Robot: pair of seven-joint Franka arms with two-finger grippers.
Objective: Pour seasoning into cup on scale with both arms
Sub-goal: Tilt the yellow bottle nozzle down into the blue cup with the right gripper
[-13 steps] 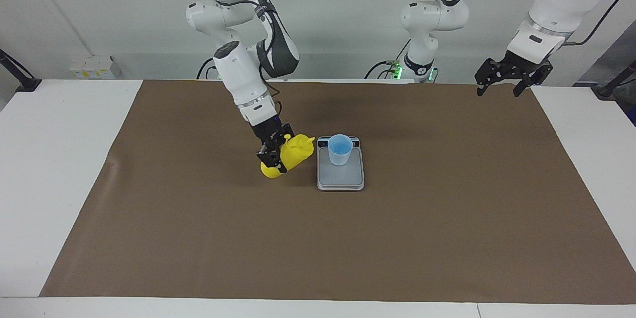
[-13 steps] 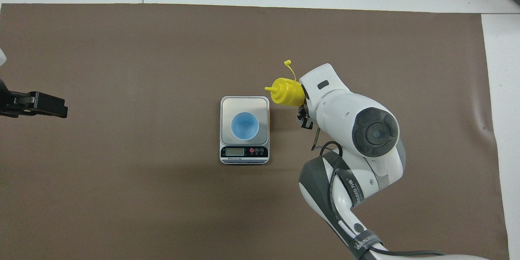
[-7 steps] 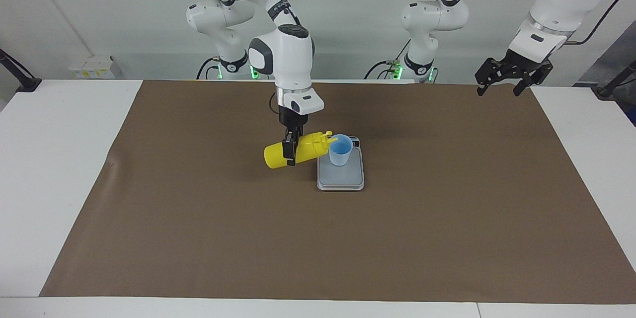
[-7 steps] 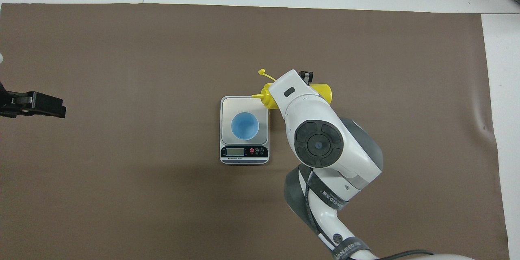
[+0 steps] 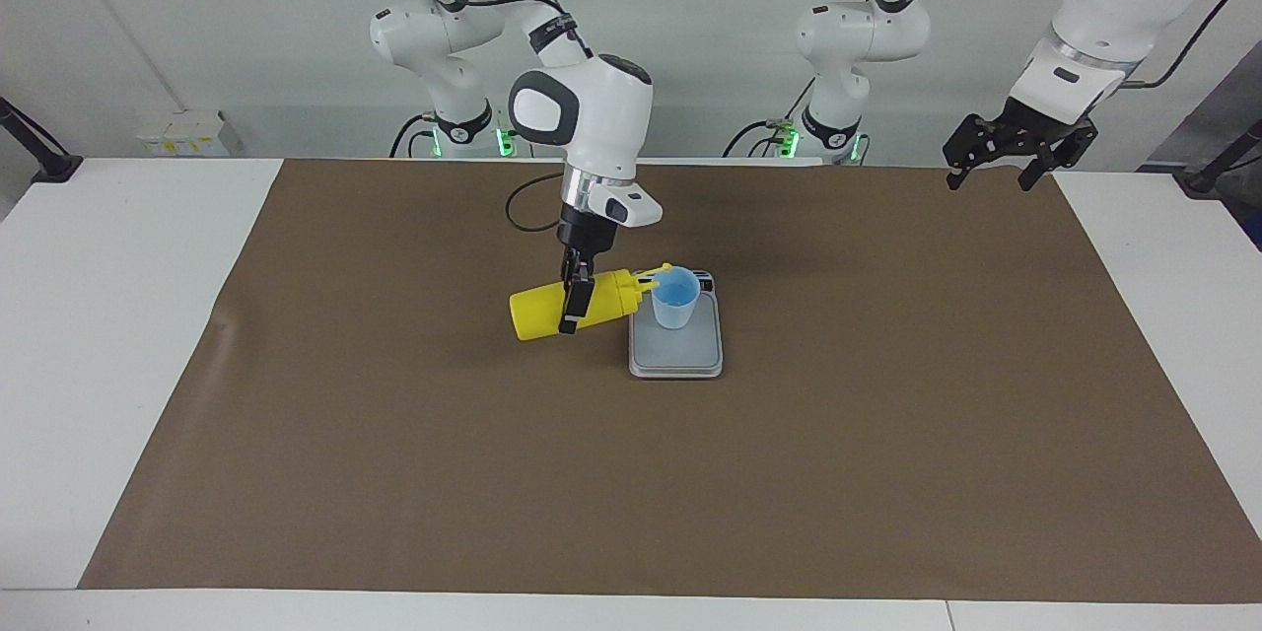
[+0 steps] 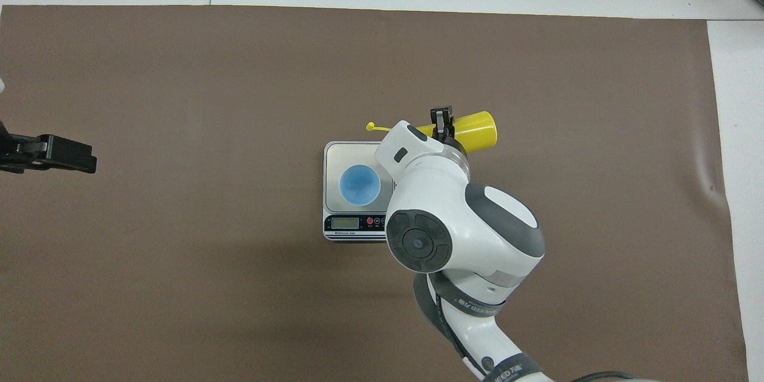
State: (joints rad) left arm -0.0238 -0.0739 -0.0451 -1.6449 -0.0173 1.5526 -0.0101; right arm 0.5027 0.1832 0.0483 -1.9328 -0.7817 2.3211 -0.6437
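Note:
The yellow seasoning bottle (image 5: 537, 314) is held nearly level in the air by my right gripper (image 5: 572, 306), which is shut on its middle. Its nozzle points at the rim of the pale blue cup (image 5: 675, 301), on the side toward the right arm's end of the table. The cup stands upright on the silver-grey scale (image 5: 676, 353). In the overhead view the bottle's base (image 6: 476, 129) sticks out past the right gripper (image 6: 441, 124), and the arm hides the nozzle. The cup (image 6: 359, 184) sits on the scale's plate (image 6: 335, 155). My left gripper (image 5: 1006, 158) waits open over the mat's side and also shows in the overhead view (image 6: 57, 154).
A brown mat (image 5: 887, 434) covers most of the white table (image 5: 99, 315). The scale's display strip (image 6: 352, 224) faces the robots. The bottle's cap strap (image 6: 377, 127) sticks out over the mat beside the scale.
My right arm has swung its wrist over, tipping the bottle from leaning upright to nearly level and bringing the nozzle to the cup's rim. The left arm has not moved.

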